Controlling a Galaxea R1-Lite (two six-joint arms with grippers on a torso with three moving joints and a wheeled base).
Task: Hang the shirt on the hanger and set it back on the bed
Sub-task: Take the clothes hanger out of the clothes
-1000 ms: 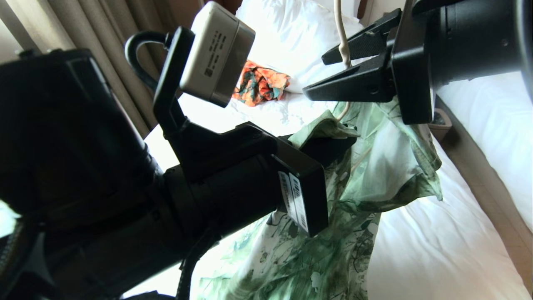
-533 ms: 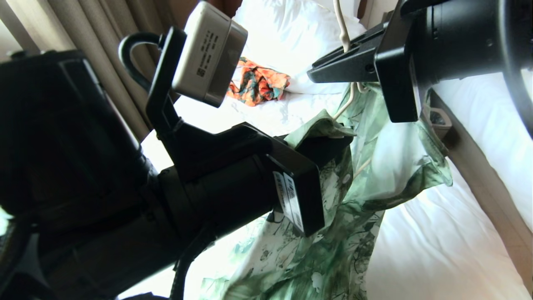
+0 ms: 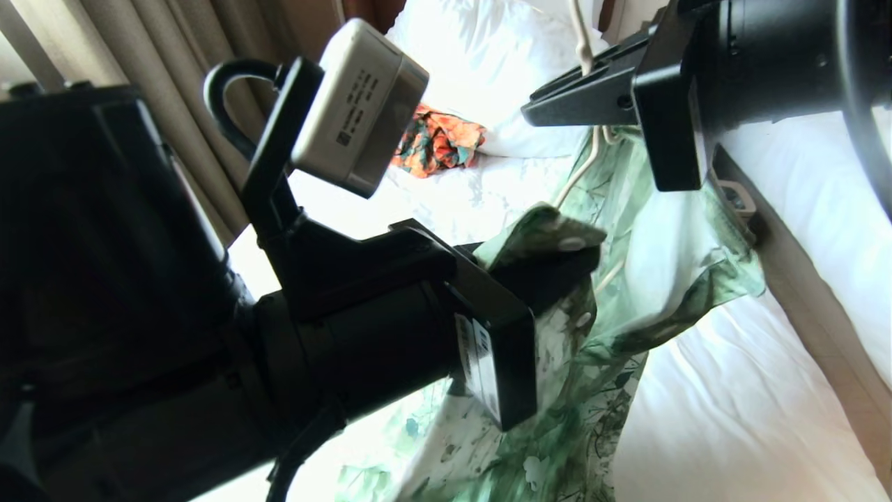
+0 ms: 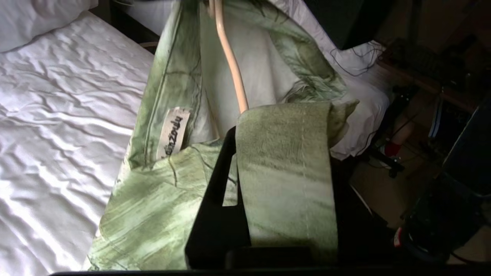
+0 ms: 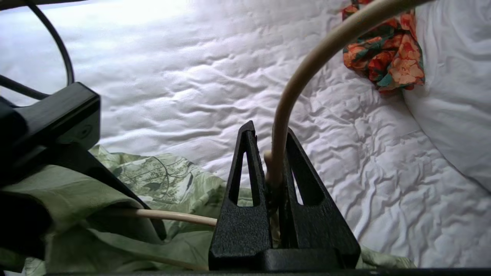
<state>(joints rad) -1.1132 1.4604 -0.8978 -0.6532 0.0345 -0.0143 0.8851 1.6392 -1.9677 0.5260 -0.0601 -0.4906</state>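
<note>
Looking down from the head, sees the right gripper (image 3: 535, 115) up high, shut tight on the thin neck of the hanger (image 3: 584, 42). Sees the shirt (image 3: 662, 244) hanging from that hanger, lifted over the bed (image 3: 732, 404), with its lower part lying on the white sheet. Finds the left gripper (image 3: 564, 258) lower down in the middle, with a green collar flap draped over its tip. Spots an orange garment (image 3: 439, 143) farther back by the pillow. Moving to the left wrist, shows the left gripper (image 4: 284, 138) with a band of shirt (image 4: 168, 199) cloth lying across it; cannot tell about a firm hold or a loose one. Shows the hanger (image 4: 232, 65) wire running down inside the open neck, just beside a small white label (image 4: 172, 130). Turning to the right wrist, shows the right gripper (image 5: 268, 134) pinched closed on the hanger (image 5: 291, 92) just under the curved hook, above the wrinkled bed (image 5: 172, 76), with green shirt (image 5: 153, 172) below.
</note>
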